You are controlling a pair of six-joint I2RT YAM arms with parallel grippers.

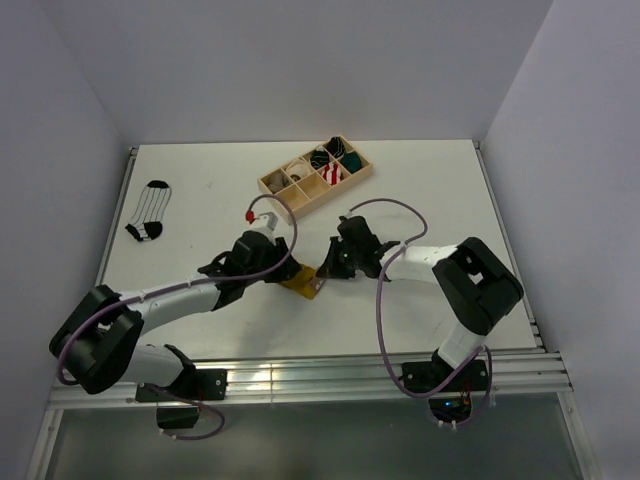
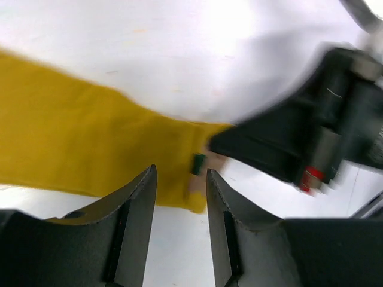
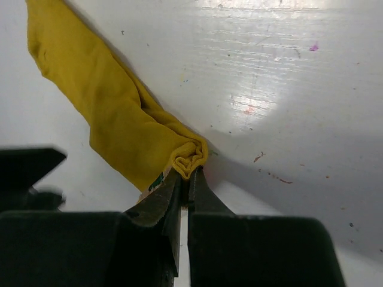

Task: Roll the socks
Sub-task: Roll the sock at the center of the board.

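Right wrist view shows your right pincer (image 3: 187, 179) clamped on the folded tip of the mustard sock (image 3: 114, 113), which trails away creased on the bench (image 3: 287, 89). Your left pincer (image 2: 181, 179) stands apart, empty, over it. Rolling looks barely begun; next, curl that tip inward. The striped sock (image 1: 152, 208) lies well apart.

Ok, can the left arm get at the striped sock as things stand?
Probably yes. The striped sock lies alone at the left of the table, with nothing between it and the left pincer, open over the yellow sock.
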